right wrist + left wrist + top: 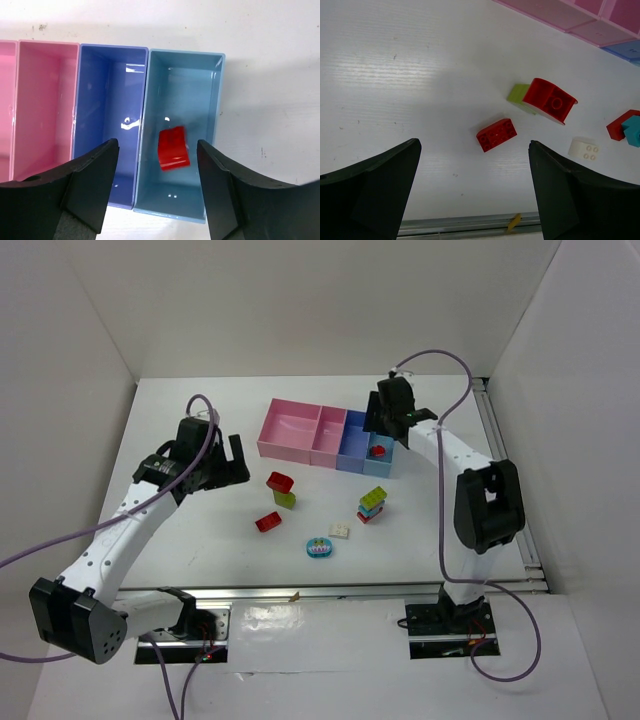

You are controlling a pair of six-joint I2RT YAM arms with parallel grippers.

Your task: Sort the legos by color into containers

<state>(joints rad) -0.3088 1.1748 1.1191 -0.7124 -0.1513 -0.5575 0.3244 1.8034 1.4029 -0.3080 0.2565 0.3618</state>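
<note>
A: Four containers in a row at the far side of the table (pixel 190 420), walls touching: wide pink bin (pixel 290 430), narrow pink bin (pixel 328 435), blue bin (pixel 353 442), light blue bin (pixel 392 465).

B: And the right gripper (pixel 156 145)?

A: Hanging over the blue bin and the light blue bin. Jaws parted to a middling gap, clamped on nothing.

B: Any lego below?

A: One red brick (pixel 173 148), inside the light blue bin, clear of both fingers. Resting or mid-fall: cannot tell.

B: Left gripper (pixel 475 200)?

A: Spread wide, above the table and to the left of the bins. Nothing between the fingers.

B: Loose legos?

A: Near mid-table, a red arched brick (pixel 279 481) touching a yellow-green brick (pixel 287 500). Just in front, a small red block (pixel 268 522). Further right, a cream-white brick (pixel 340 530), with a teal-blue and pink piece (pixel 319 547) beside it, nearer the arms. In front of the light blue bin, a small stack (pixel 372 504): yellow-green on top, teal below, red at the bottom.
</note>
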